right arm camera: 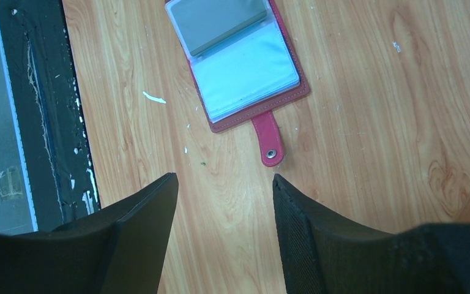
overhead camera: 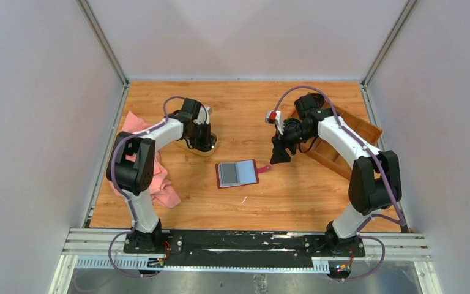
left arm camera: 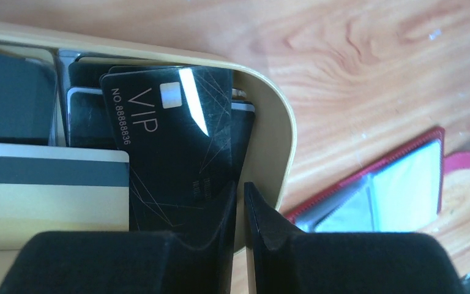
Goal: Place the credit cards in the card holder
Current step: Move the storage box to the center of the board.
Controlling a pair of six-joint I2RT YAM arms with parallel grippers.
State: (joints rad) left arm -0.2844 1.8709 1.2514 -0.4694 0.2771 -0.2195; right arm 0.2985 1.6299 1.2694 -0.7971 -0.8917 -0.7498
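Standing near the start: credit cards (left arm camera: 49, 184) in the dish (left arm camera: 278, 141), card holder (overhead camera: 237, 173) open and unfilled, left gripper (left arm camera: 240, 187) clenched at a black card (left arm camera: 171, 153) edge, right gripper (right arm camera: 223, 180) spread, empty.

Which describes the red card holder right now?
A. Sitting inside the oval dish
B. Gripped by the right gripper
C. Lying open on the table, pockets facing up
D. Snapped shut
C: the card holder lies spread open on the table with its clear pockets facing up, apart from the open right gripper, which does not touch it.
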